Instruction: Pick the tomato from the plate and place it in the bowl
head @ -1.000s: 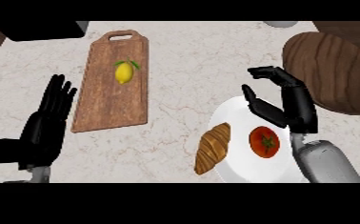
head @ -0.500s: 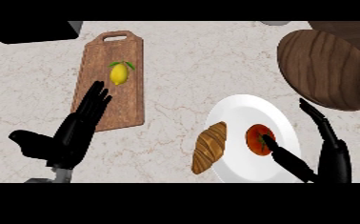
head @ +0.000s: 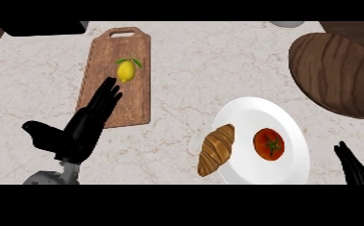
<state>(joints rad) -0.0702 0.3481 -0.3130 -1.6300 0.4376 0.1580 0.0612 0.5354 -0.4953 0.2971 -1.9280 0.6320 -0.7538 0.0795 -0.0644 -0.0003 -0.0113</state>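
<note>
My left hand (head: pixel 82 124) lies spread over the cutting board (head: pixel 117 78) near the lemon (head: pixel 126 70). A croissant (head: pixel 215 149) flanks the tomato (head: pixel 268 144) on the plate (head: pixel 245 114); my right hand's (head: pixel 350 165) fingers point up, apart.

red tomato (head: pixel 268 144), white plate (head: pixel 245 117), dark wood-grain bowl (head: pixel 331 71), yellow lemon (head: pixel 126 70)

Left hand (head: pixel 80 126) open, fingers straight; right hand (head: pixel 350 165) fingertips only, lower right.
</note>
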